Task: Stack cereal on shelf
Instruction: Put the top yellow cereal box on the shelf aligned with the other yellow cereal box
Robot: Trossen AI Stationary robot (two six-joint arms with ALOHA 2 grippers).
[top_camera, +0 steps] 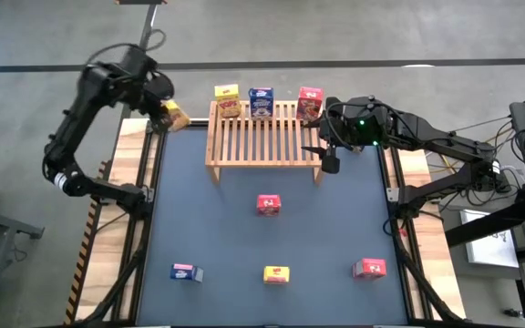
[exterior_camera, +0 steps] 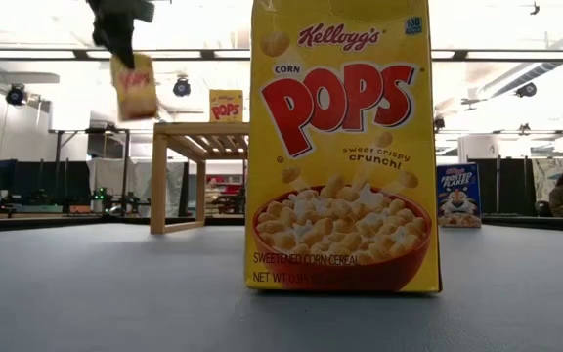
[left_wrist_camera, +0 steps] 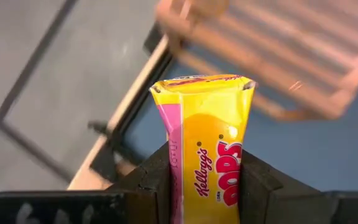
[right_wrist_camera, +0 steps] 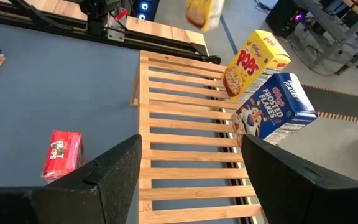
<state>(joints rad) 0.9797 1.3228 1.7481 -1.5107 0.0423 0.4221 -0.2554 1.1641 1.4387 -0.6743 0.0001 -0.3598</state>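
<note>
My left gripper (left_wrist_camera: 207,193) is shut on a yellow cereal box (left_wrist_camera: 205,124). It hangs high above the table's far left corner (top_camera: 173,116), left of the shelf (top_camera: 262,137). The shelf is a low slatted wooden rack. A yellow box (top_camera: 228,98), a blue box (top_camera: 261,102) and a red box (top_camera: 309,103) stand along its far edge. My right gripper (top_camera: 329,157) hovers open over the shelf's right end, its fingers wide apart with nothing between them (right_wrist_camera: 188,180). My left gripper pinches the yellow box between its two fingers (left_wrist_camera: 157,180), one on each of two opposite sides (left_wrist_camera: 178,168). The fingers slant down from above. The box hangs below them (exterior_camera: 135,86), lifted clear of the table, with its free end (left_wrist_camera: 201,84) sticking out past the fingertips.
On the blue table top lie a red box (top_camera: 268,205) in the middle, and a blue box (top_camera: 185,271), a yellow box (top_camera: 276,273) and a red box (top_camera: 369,268) along the near edge. The near yellow box (exterior_camera: 345,147) fills much of the low view.
</note>
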